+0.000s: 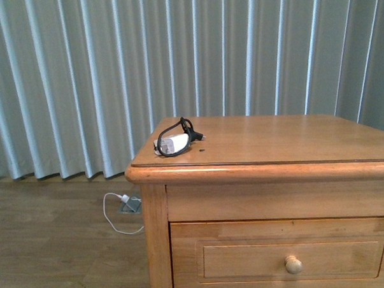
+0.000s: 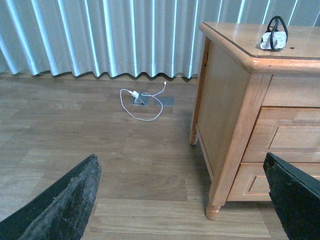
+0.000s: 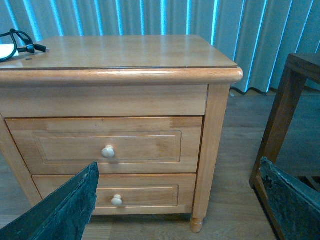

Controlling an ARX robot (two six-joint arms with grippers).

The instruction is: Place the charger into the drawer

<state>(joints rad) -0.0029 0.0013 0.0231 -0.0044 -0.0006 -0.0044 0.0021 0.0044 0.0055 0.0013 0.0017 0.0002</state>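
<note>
White adapter-block charger (image 1: 174,142) looped in black cable lies on the honey-coloured wooden cabinet's (image 1: 294,139) left end. It is cut off in the right wrist view and well apart from the left pincer (image 2: 180,165) and right pincer (image 3: 177,167), both spread wide. The knobbed wooden drawer (image 1: 248,259) is closed.

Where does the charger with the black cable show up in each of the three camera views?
Front view: charger on the cabinet top, near its left edge.
Left wrist view: charger on that top, near the corner over the side panel.
Right wrist view: charger on that top, partly cut off by the picture's edge.
Shared landmark: the cabinet top.
</note>
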